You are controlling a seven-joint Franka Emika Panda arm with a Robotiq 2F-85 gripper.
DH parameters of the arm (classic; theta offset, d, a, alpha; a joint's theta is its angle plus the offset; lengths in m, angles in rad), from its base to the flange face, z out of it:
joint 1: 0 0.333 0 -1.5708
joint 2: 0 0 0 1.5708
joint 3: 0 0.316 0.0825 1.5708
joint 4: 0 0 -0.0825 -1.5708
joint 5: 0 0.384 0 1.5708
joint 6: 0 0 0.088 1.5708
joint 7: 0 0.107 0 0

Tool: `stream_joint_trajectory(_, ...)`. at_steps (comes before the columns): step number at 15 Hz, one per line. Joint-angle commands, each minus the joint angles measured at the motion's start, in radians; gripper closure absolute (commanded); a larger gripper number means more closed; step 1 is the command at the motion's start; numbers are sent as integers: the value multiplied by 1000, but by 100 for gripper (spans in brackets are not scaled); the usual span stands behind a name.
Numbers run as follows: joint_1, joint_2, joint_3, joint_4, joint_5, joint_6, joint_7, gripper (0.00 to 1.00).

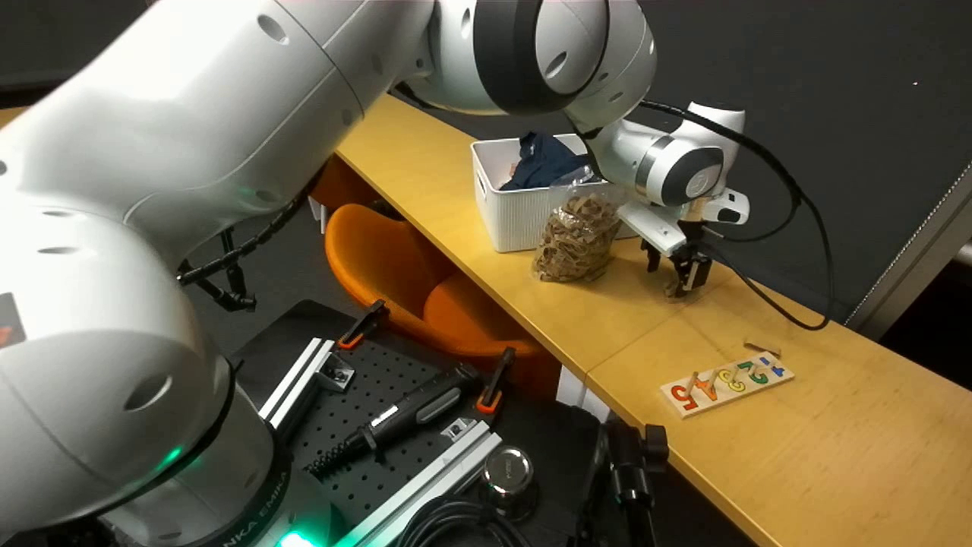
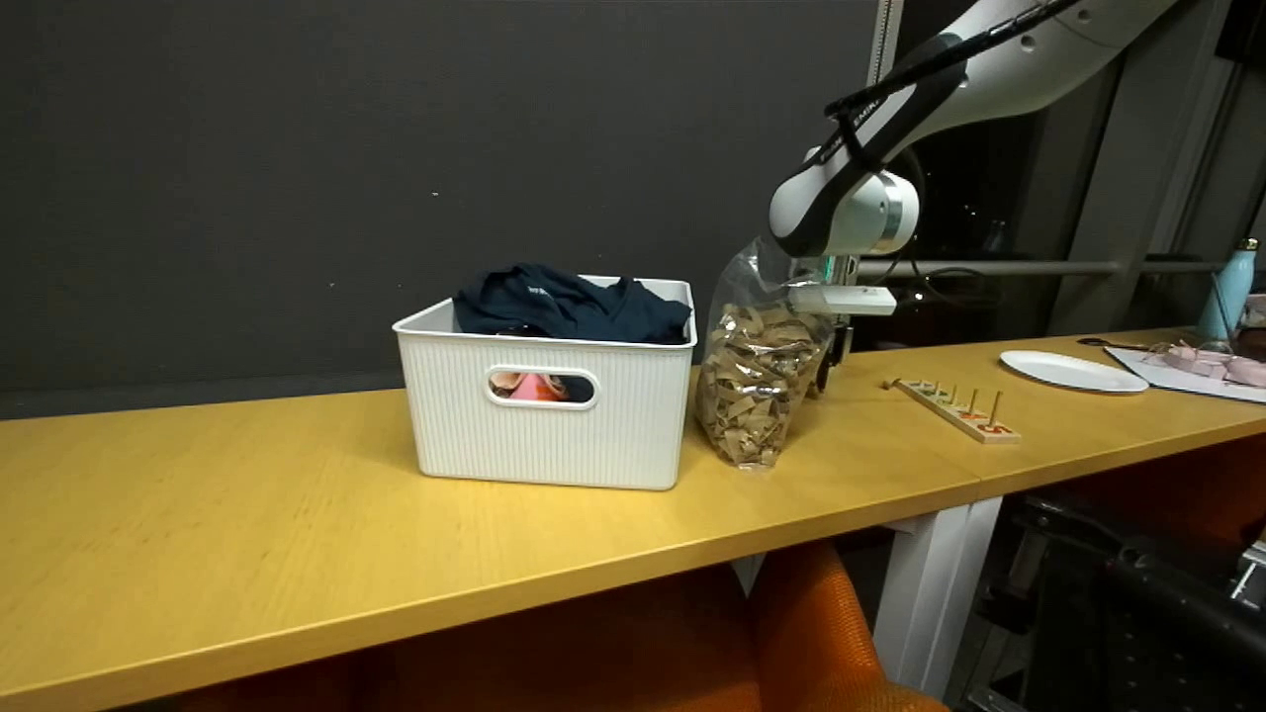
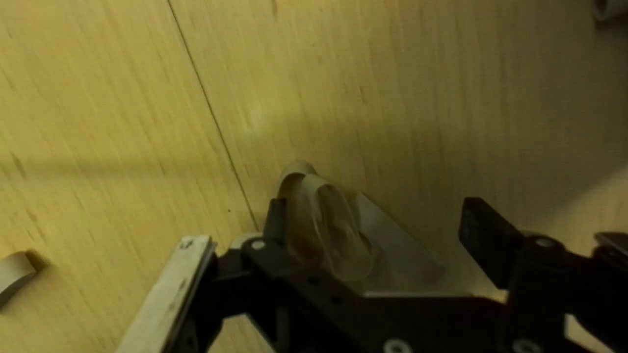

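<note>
My gripper (image 3: pixel 378 215) is open just above the table. A curled brown paper strip (image 3: pixel 338 225) lies between its fingers, close against the left finger in the wrist view; I cannot tell whether they touch. The right finger is apart from it. In an exterior view the gripper (image 1: pixel 670 275) points down at this paper (image 1: pixel 671 290). A clear bag of crinkled brown paper (image 1: pixel 577 239) stands beside the gripper and also shows in an exterior view (image 2: pixel 757 396), where it partly hides the gripper. Loose paper curls lie at the left (image 3: pixel 14 274) and top right (image 3: pixel 611 9) of the wrist view.
A white basket (image 2: pixel 554 440) with dark cloth (image 2: pixel 574 307) stands beside the bag. A wooden number board with pegs (image 1: pixel 725 386) lies on the table (image 1: pixel 850 448). A white plate (image 2: pixel 1073 372) and blue bottle (image 2: pixel 1229 292) are farther along. Orange chairs (image 1: pixel 380 266) stand below the edge.
</note>
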Motion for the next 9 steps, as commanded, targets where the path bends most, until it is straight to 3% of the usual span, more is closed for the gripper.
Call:
stream_joint_trajectory(1,-7,45,-13,80,-20,-77,42,37)
stream_joint_trajectory(2,-10,50,-16,88,-21,-90,47,37)
stream_joint_trajectory(9,-10,37,-19,77,-22,-85,59,91)
